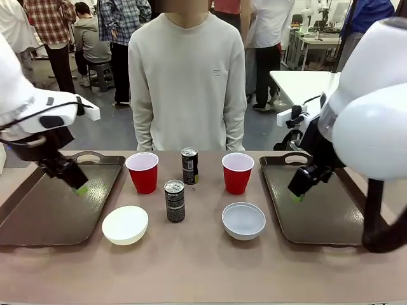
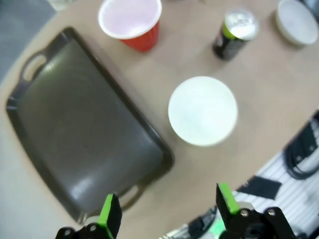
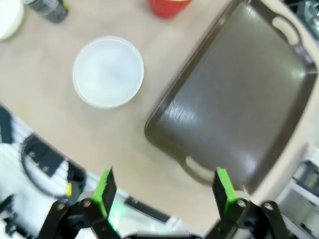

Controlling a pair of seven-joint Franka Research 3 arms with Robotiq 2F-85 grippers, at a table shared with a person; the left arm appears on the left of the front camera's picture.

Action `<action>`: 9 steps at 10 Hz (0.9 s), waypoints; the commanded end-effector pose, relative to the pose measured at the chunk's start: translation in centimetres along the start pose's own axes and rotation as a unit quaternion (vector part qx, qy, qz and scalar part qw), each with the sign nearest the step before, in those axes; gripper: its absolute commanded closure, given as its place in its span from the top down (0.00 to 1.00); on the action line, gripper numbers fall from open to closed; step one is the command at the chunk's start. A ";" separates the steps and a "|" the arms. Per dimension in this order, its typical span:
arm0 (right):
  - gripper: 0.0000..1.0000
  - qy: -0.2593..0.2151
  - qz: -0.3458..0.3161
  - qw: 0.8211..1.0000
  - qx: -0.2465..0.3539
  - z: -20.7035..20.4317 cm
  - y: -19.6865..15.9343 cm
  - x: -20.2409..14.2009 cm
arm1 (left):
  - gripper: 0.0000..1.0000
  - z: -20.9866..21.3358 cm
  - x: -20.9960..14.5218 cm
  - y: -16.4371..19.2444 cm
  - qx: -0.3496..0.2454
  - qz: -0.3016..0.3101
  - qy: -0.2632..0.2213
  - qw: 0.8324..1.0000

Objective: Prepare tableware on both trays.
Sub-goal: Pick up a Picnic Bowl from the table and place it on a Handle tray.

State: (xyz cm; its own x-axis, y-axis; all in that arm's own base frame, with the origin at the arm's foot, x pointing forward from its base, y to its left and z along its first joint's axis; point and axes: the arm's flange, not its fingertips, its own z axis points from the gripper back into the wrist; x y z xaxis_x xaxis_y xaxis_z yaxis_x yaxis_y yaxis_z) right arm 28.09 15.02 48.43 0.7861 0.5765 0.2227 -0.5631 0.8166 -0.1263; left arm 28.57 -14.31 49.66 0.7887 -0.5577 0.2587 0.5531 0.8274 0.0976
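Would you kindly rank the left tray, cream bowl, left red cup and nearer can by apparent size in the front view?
1. left tray, clearly largest
2. cream bowl and left red cup: about alike; the bowl sits nearer the camera, so I won't separate them
3. nearer can, smallest

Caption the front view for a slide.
Left gripper and right gripper, open, hover over their trays; cups, cans, bowls stand between.

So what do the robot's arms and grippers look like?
The left arm and right arm have smooth, rounded white shells with black parts; a thin black cable runs along the left one. The left gripper and right gripper are black, each with two slim fingers tipped in bright green pads.
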 end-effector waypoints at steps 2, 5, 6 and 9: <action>1.00 -0.006 0.019 0.996 -0.086 -3.2 0.6 -6.4 | 1.00 -3.2 -4.7 -1.2 0.066 0.033 -0.035 0.997; 1.00 -0.108 -0.065 0.986 0.111 -4.6 -8.1 -6.9 | 1.00 -3.0 -4.8 4.4 -0.103 0.113 -0.101 0.983; 1.00 -0.132 -0.097 0.976 0.143 -4.8 -10.6 -8.4 | 1.00 -2.6 -5.4 6.9 -0.148 0.132 -0.117 0.973; 1.00 -0.199 -0.187 0.939 0.208 -4.9 -15.8 -14.2 | 1.00 -1.2 -8.8 14.8 -0.275 0.196 -0.182 0.924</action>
State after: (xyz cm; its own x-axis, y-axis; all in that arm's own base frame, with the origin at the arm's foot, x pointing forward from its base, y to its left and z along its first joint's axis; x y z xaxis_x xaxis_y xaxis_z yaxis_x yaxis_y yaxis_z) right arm 33.26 -5.57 48.43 0.8457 0.1847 0.5006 -0.3891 0.8555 0.3416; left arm 33.19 1.01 50.45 0.8733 -0.1127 0.4740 0.3589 0.8068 -0.4694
